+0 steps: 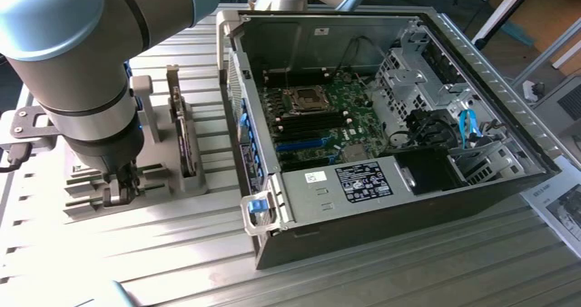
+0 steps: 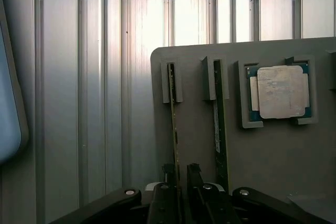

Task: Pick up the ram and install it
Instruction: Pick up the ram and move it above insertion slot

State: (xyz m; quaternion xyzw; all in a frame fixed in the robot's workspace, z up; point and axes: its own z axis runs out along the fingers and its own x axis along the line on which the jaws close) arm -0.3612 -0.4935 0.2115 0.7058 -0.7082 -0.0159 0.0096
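Observation:
Two slim green ram sticks stand on edge in slots of a grey holder (image 2: 262, 156). In the wrist view my gripper (image 2: 180, 174) is lowered over the near end of one ram (image 2: 173, 119), with a finger on each side of it and a dark gap still showing between them, so it is open. The other ram (image 2: 217, 124) stands one slot over, untouched. In the exterior view the gripper (image 1: 120, 188) reaches straight down onto the holder (image 1: 86, 201) at that view's left.
A square silver processor (image 2: 281, 91) lies in its own recess of the holder. A thin circuit card stands upright in a bracket beside it. The open computer case (image 1: 490, 82) lies at the exterior view's right, its motherboard (image 1: 318, 116) exposed. The table is ribbed aluminium.

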